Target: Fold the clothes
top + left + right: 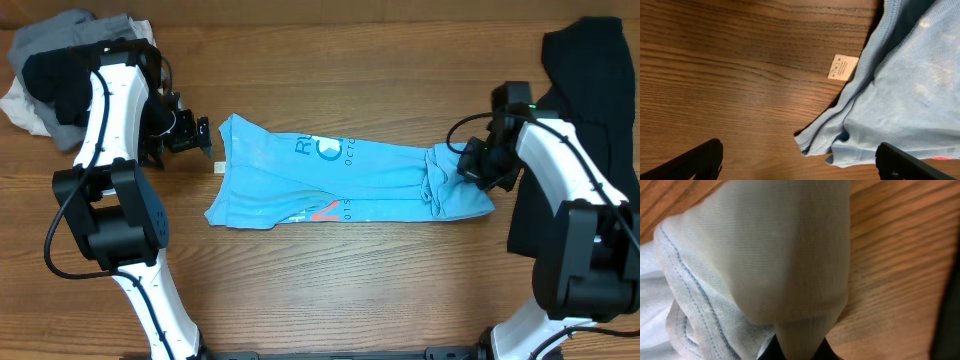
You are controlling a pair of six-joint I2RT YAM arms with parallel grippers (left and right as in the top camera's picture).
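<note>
Though bunched, T-shirt (300,185) in end effector (467,166) (right).

You are looking at a robot test bench, more lab than home; two white-and-black arms, the left arm (110,100) and the right arm (560,150), stand at the near edge of a wood-grain table (330,290); black cables (60,215) loop off them; a grey-and-white pile (60,40) and a black garment (590,60) lie heaped at the far corners; the room itself lies out of frame.
</note>
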